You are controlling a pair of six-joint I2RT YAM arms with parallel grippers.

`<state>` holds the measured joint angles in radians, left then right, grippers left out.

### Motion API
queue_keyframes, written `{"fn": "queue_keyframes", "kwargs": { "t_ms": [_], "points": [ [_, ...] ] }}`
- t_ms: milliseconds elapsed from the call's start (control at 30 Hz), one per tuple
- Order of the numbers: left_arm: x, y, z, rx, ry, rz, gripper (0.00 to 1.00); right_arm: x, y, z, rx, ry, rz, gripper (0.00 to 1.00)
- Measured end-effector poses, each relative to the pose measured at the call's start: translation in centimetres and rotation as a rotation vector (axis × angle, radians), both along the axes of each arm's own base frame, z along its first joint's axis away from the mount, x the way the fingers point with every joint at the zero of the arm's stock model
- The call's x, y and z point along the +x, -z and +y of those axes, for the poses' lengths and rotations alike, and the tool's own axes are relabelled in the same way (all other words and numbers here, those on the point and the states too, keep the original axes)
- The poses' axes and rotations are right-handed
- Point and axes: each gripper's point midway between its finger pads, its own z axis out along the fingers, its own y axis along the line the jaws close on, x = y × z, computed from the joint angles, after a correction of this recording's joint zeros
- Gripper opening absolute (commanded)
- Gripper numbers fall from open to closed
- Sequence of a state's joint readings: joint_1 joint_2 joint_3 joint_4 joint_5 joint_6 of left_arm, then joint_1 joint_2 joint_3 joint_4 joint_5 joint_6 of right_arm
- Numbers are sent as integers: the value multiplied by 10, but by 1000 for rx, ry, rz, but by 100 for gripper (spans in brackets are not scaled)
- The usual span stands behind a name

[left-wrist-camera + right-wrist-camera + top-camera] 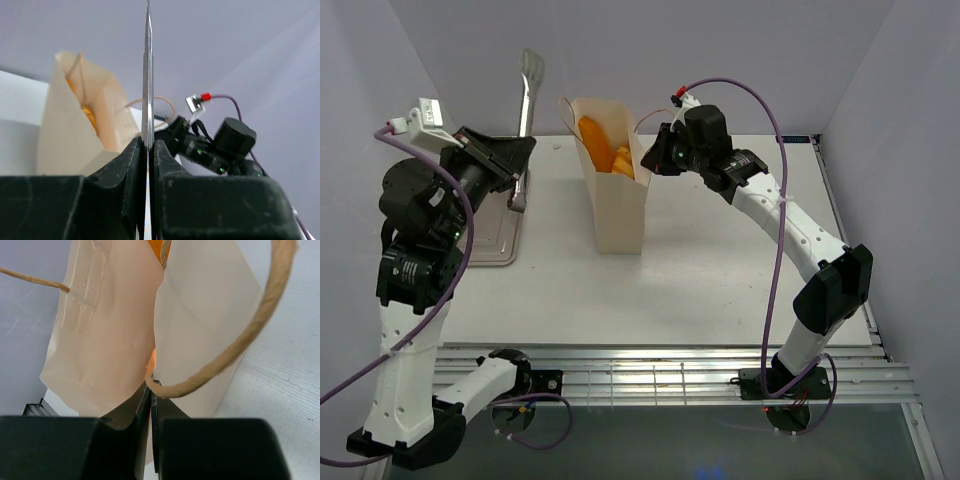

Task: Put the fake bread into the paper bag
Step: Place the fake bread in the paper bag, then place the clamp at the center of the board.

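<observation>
Your paper bag [620, 205] stands up straight in the middle of the white table [720, 270]. You can see orange fake bread [605, 148] inside its open top. Your right gripper [648, 158] touches the bag's top right edge. On the left, your left gripper [523, 150] grips the silver tongs [531, 80], which stick out toward the far wall. A flat tray [498, 245] lies under that arm.

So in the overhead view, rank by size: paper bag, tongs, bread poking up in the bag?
Largest: paper bag.
Then tongs, though held up nearer the camera, so unsure.
Smallest: bread, only its tops showing.
</observation>
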<state>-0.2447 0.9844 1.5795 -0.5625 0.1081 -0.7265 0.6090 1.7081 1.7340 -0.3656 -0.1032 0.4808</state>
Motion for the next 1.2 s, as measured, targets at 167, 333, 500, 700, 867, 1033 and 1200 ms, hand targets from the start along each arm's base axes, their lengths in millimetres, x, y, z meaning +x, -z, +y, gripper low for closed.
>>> {"fn": "queue_keyframes", "kwargs": {
  "t_ms": [167,333,500,700,867,1033,1200],
  "points": [
    [-8,14,38,62,-192,11,0,-1,0,-1,-9,-4,-4,8],
    [16,110,49,149,-274,208,0,-2,-3,-2,-18,-7,-1,14],
    [32,260,45,249,-267,494,0,-3,-8,-2,-10,-7,-9,56],
    [14,359,47,273,-254,589,0,-6,-16,-2,-4,-24,-24,98],
    [21,366,43,275,-231,501,0,-9,-22,-4,-10,-31,-40,94],
    [28,366,39,294,-201,383,0,-19,-32,-9,-2,-47,-60,91],
    [38,380,36,323,-189,381,0,-37,-33,-22,-10,-56,-72,90]
  ]
}}
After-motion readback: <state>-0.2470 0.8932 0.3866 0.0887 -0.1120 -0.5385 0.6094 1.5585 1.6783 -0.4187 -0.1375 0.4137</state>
